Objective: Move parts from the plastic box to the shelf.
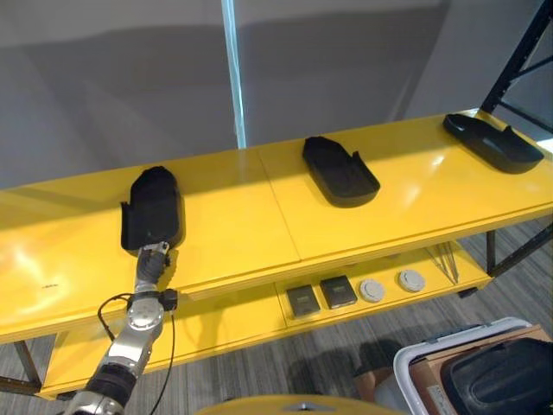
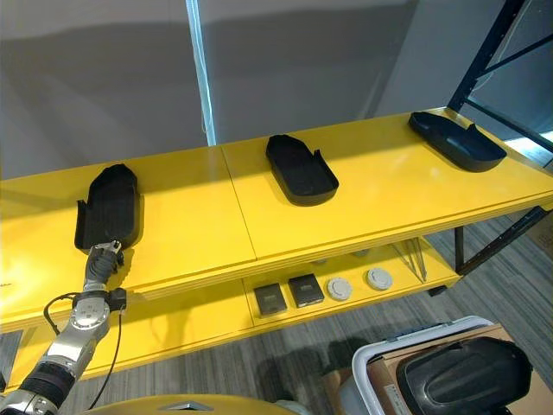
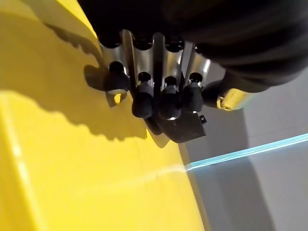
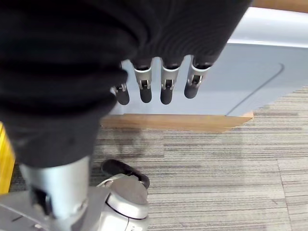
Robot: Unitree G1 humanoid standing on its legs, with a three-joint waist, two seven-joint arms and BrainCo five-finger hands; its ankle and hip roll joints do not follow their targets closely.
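Three black moulded parts lie on the yellow shelf top [image 1: 415,216]: one at the left [image 1: 154,207], one in the middle [image 1: 339,171], one at the far right [image 1: 492,140]. My left hand [image 1: 152,261] reaches up to the near end of the left part, its fingers [image 3: 154,72] curled round the part's edge [image 3: 180,129], gripping it. Another black part [image 1: 497,376] lies in the white plastic box [image 1: 415,354] at the lower right. Beside the box's pale wall [image 4: 250,72], my right hand [image 4: 163,82] hangs open and holds nothing.
The lower shelf carries two dark square pieces [image 1: 320,296], two grey discs [image 1: 391,285] and thin rods [image 1: 445,259]. A dark rack upright [image 1: 518,52] rises at the right. A brown cardboard edge [image 4: 178,121] lies on the carpet by the box.
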